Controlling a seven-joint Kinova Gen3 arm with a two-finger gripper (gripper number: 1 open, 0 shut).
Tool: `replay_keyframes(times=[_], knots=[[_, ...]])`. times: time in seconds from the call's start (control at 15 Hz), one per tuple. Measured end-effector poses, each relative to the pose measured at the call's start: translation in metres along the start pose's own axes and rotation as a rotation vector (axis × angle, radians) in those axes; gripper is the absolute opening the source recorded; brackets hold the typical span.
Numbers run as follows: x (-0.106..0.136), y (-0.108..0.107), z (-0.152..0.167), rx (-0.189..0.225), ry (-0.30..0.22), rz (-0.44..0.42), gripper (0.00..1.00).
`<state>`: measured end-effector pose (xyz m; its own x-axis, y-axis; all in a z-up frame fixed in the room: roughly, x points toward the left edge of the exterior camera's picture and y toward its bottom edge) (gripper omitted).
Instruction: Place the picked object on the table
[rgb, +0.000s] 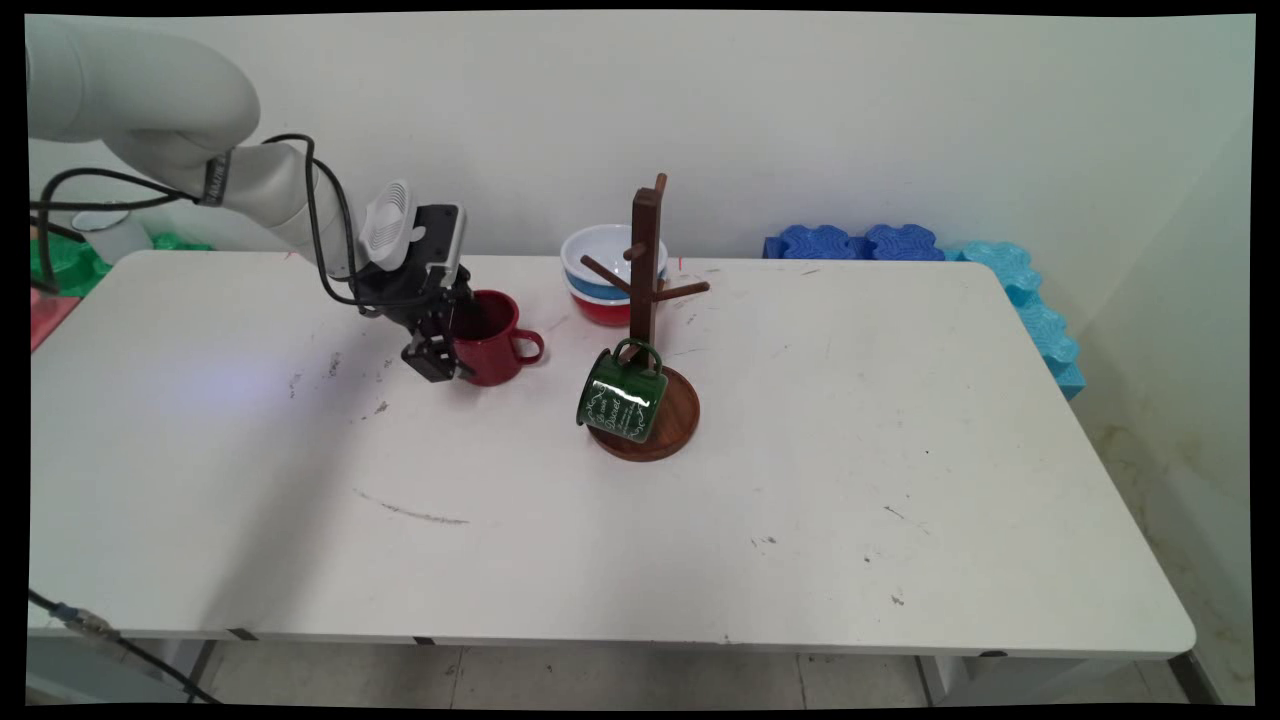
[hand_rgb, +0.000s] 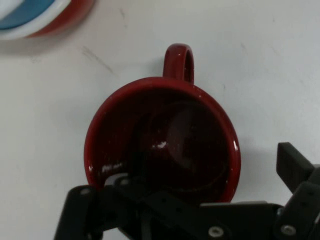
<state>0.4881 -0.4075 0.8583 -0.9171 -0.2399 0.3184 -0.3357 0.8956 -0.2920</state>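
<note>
A: Where's the gripper?

B: Left of centre in the main view. I've got it low at the red mug, against the mug's left wall.

A: Jaws?

B: Apart and gripping nothing. The hand view shows one finger outside the rim. The other one shows black over the mug's mouth.

A: Mug position?

B: Upright on the table. Its handle points right in the main view, away from the gripper. It looks empty.

A: What's nearby?

B: The rack stands to the right, well clear of the red mug. A green mug hangs tilted from a low peg with the handle up by the post. Stacked bowls are behind it, upper centre.
</note>
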Motion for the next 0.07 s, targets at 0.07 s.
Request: replay_keyframes(times=[0.07], knots=[[0.0002,-0.0003,-0.0002,0.001,0.001,0.002,1.00]])
